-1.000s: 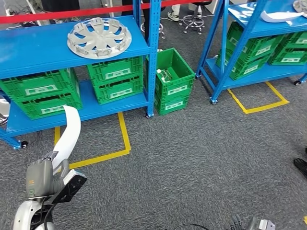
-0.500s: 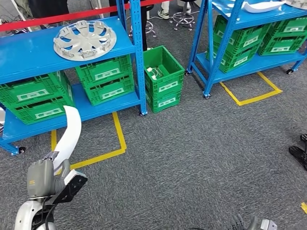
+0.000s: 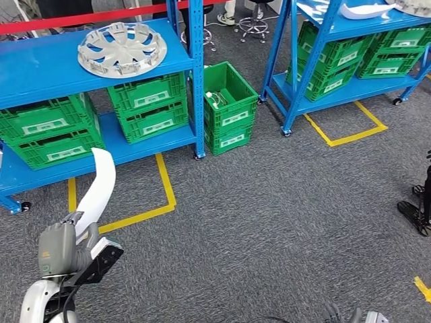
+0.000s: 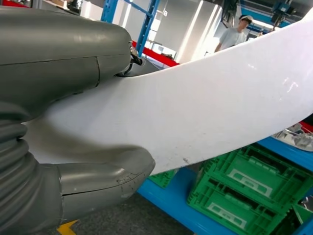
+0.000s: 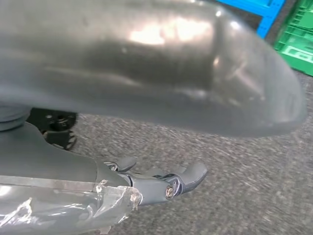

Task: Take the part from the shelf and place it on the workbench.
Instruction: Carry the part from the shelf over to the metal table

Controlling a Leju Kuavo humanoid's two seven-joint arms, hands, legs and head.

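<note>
Carry step: left hand (image 3: 69, 247) grips the white curved part (image 3: 100, 186), off the shelf (image 3: 46, 67) and held up over the carpet. Right hand (image 5: 162, 182) hangs low, fingers apart, probably empty. Worktop isn't visible; next it must turn, find it, set the part down.

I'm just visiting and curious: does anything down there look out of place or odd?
Mostly tidy. Two stacked green crates sit on the carpet beside the blue shelf rather than on it, and the left hand holds a long white curved part.
</note>
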